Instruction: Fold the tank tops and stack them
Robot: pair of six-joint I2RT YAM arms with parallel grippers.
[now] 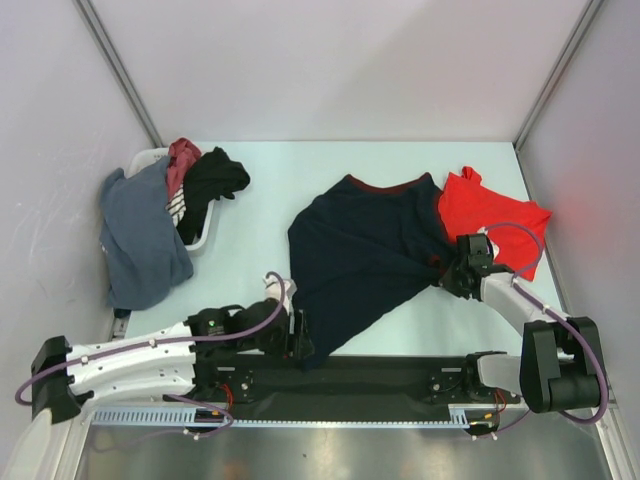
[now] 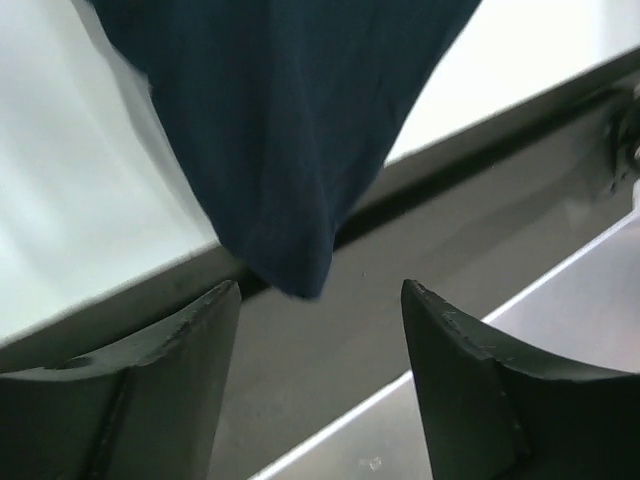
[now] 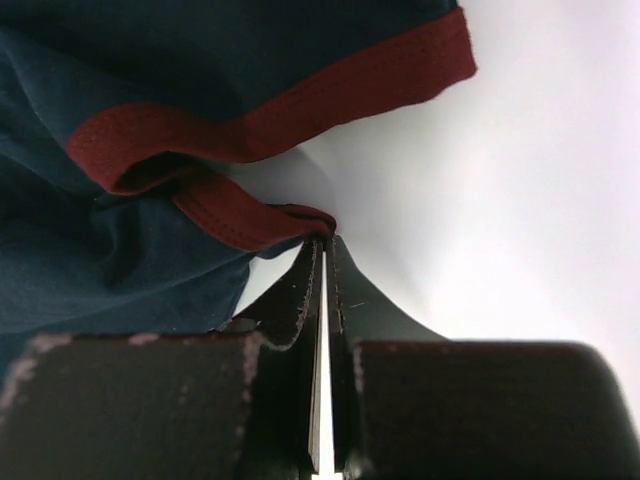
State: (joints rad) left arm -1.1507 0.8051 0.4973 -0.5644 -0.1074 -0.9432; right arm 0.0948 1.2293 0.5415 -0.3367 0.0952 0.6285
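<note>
Stage: early; no fold made, no stack. Navy tank top (image 1: 360, 255) lies open and rumpled on tabletop (image 1: 260, 200), right of white basket (image 1: 203, 236), lower corner drooping past near edge. Red tank top (image 1: 490, 215) farther right of basket, crumpled, touching navy one. Right fingers (image 3: 290, 300) closed, pinching navy top's maroon trim. Left fingers (image 2: 190, 340) apart, nothing held, navy corner just ahead. Remaining: both folds, stacking.

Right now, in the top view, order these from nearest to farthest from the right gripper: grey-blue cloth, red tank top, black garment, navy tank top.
1. The navy tank top, centre, pinched in the right gripper.
2. The red tank top, just beyond it, back right.
3. The black garment, back left.
4. The grey-blue cloth, far left edge.
</note>
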